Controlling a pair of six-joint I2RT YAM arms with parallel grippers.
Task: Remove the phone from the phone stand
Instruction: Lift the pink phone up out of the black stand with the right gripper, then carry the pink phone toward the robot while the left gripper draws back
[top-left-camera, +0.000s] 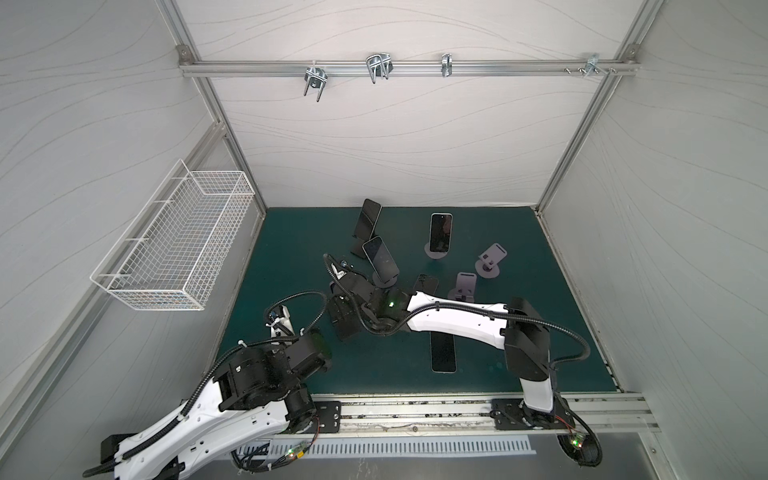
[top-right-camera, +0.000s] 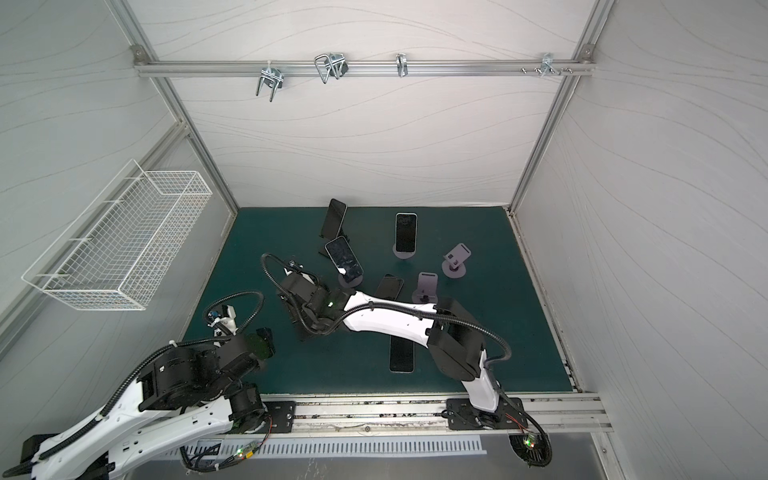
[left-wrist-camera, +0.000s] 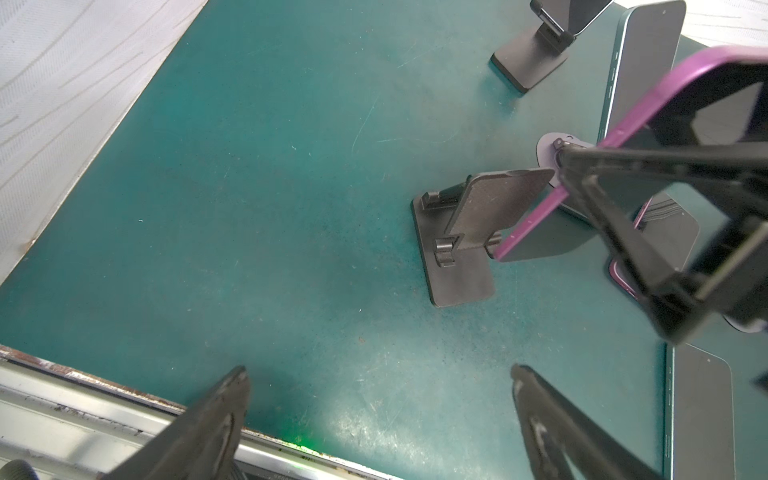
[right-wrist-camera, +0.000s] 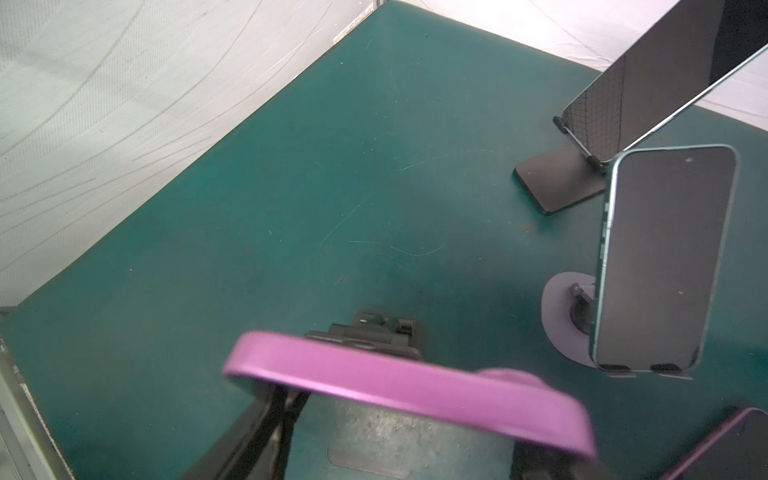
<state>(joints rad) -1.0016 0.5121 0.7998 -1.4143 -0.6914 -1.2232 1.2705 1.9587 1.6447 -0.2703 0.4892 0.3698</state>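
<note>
**Risks.** The purple-edged phone (left-wrist-camera: 536, 218) was clamped across its width by the right gripper (right-wrist-camera: 399, 419) and tilted, with its low corner right beside the hinge of the black folding stand (left-wrist-camera: 494, 199). I could not tell whether they touched.
- If that corner catches the hinge or backplate on the way out, the light stand would probably be dragged or tipped.
- The pinch sits at one end of the phone, so its long free end could pivot or slip between the jaws.
- A teal phone (right-wrist-camera: 660, 257) on a round lilac stand (right-wrist-camera: 561, 316) stood near, at about 1 o'clock from the grasp. Another phone (top-left-camera: 426, 284) lay flat at 3 o'clock. A wide swing that way could knock either one.

**Pose.** In both top views the right arm (top-left-camera: 457, 320) rose from its base at 5 o'clock and reached across the green mat (left-wrist-camera: 249, 208) to roughly 9 o'clock of centre, wrist bent downward. The left arm (top-left-camera: 232, 399) sat folded at 7 o'clock. The left gripper (left-wrist-camera: 380, 372) hung spread wide over bare mat, holding nothing.

**Judgement.** The phone looked nearly free, and a straight lift should come first.
</note>
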